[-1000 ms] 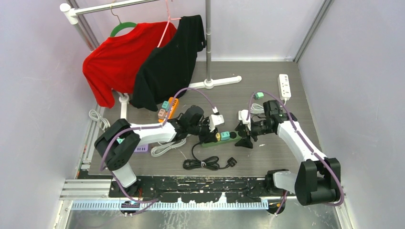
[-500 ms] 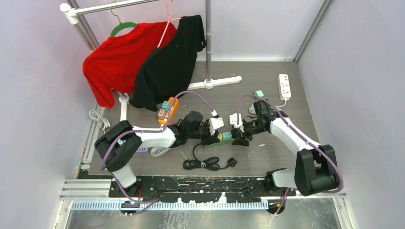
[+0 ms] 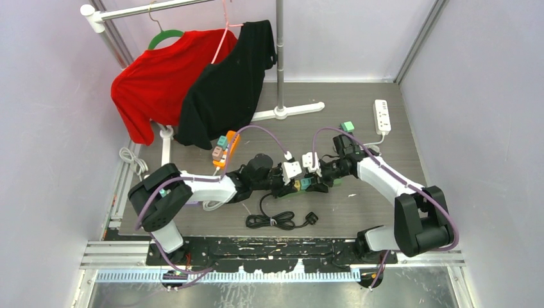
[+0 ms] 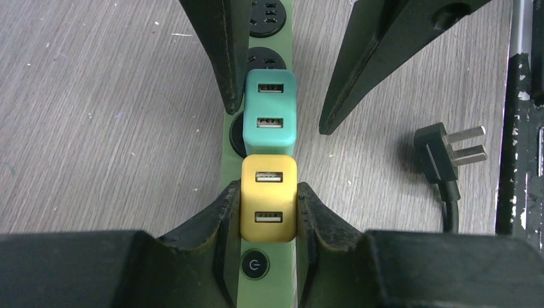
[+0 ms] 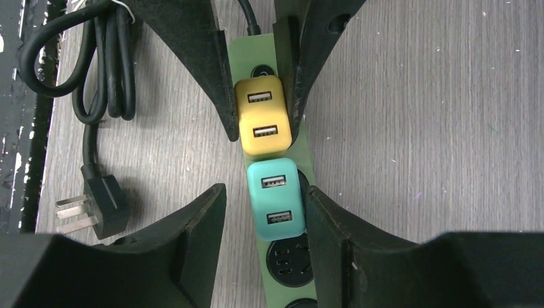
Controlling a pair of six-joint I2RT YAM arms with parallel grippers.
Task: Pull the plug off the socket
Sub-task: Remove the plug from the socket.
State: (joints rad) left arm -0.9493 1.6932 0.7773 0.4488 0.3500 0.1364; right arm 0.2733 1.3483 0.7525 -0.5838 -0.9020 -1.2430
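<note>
A green power strip (image 3: 314,187) lies on the floor with a yellow plug (image 3: 296,185) and a teal plug (image 3: 305,183) side by side in its sockets. My left gripper (image 3: 288,182) is shut on the yellow plug (image 4: 268,199), one finger pressed on each side, just above the strip's power button (image 4: 255,264). My right gripper (image 3: 317,181) is open and straddles the teal plug (image 5: 277,199). Its right finger (image 5: 327,224) touches the plug's side and its left finger (image 5: 202,224) stands apart. The teal plug also shows in the left wrist view (image 4: 270,112).
A coiled black cable with a loose plug (image 3: 279,220) lies in front of the strip. A white power strip (image 3: 382,116) lies at the back right, an orange one (image 3: 226,147) on the left. A clothes rack with red (image 3: 157,80) and black (image 3: 231,83) shirts stands behind.
My right arm has moved a little left over the green strip, and its open fingers now sit around the teal plug. My left gripper has settled on the yellow plug.
</note>
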